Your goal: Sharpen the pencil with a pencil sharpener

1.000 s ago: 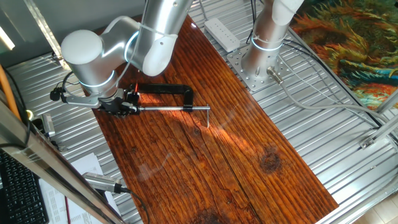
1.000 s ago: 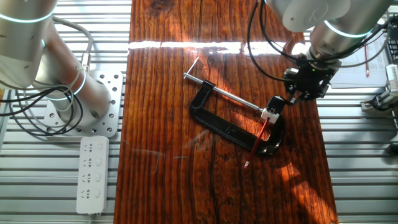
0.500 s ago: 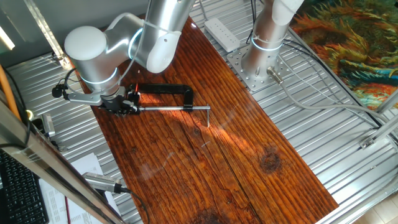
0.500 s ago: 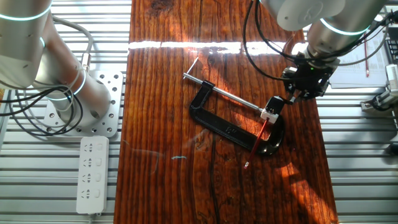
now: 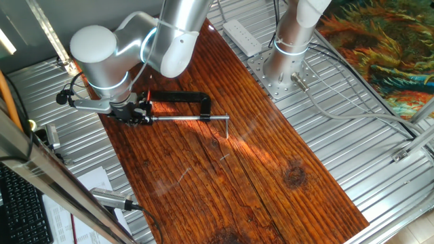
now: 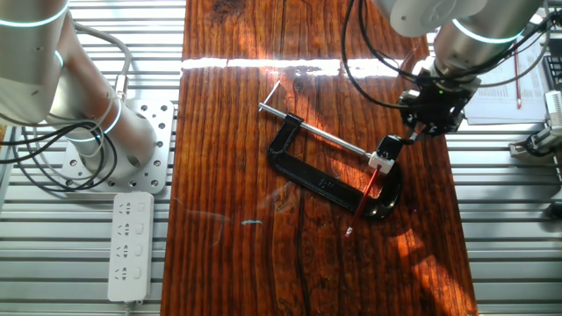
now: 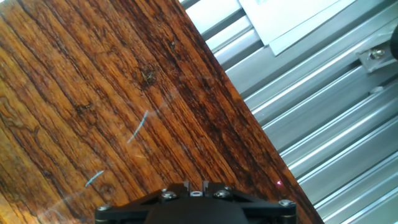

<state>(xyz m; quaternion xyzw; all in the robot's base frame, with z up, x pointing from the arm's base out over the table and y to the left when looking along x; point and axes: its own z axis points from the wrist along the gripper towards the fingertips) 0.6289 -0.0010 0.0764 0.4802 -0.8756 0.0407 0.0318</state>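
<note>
In the other fixed view the thin red pencil (image 6: 367, 193) lies slanted across the lower jaw of a black C-clamp (image 6: 307, 175). Its upper end goes into the small black pencil sharpener (image 6: 389, 147), which has a white piece beside it at the end of the clamp's steel rod (image 6: 325, 133). My gripper (image 6: 413, 136) hangs just up and right of the sharpener, close to it; I cannot make out its fingers or any contact. In one fixed view my gripper (image 5: 140, 115) sits at the rod's left end. The hand view shows wood, ribbed metal and paper, with my fingers at the bottom edge, but neither task object.
A second arm's base (image 6: 105, 140) and a white power strip (image 6: 129, 246) stand left of the wooden table (image 6: 237, 88). Ribbed metal (image 7: 323, 143) and paper sheets (image 7: 292, 18) lie just past the table edge by my gripper.
My hand has shifted slightly up and away from the sharpener. The pencil, sharpener and clamp have not moved.
</note>
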